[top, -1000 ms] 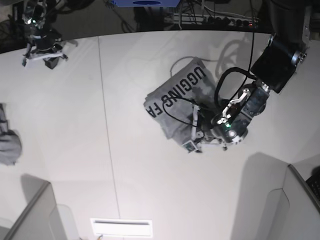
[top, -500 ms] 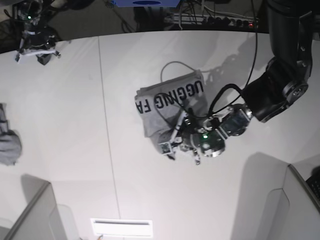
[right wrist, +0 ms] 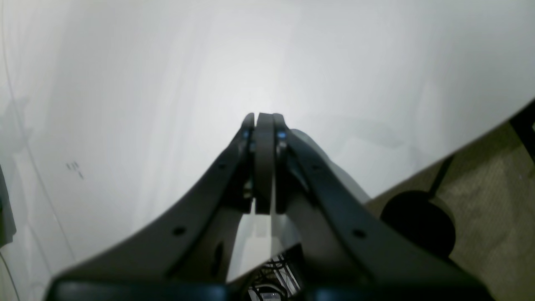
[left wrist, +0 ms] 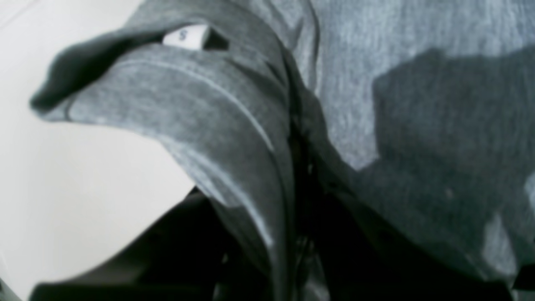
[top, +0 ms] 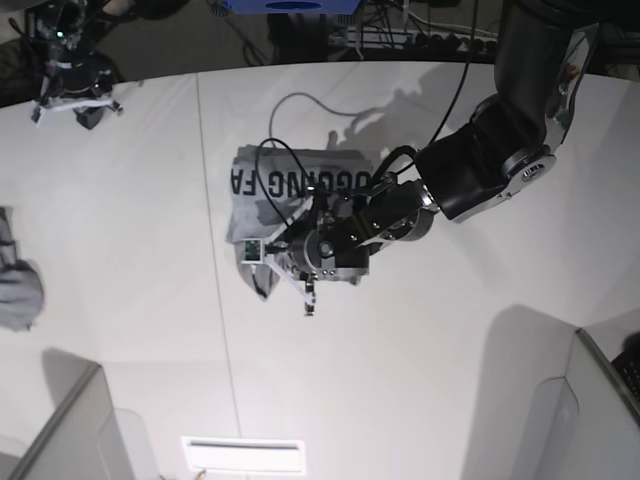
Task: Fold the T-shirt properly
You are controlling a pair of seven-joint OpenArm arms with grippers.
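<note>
Dragging the T-shirt [top: 300, 185] leftward toward frame center, the left gripper [top: 262, 262] is pinching its fabric; the right gripper [right wrist: 263, 125] is idling clenched, empty.

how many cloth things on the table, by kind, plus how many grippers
T-shirt: 1
small grey cloth lump: 1
grippers: 2, left gripper and right gripper
total: 4
</note>
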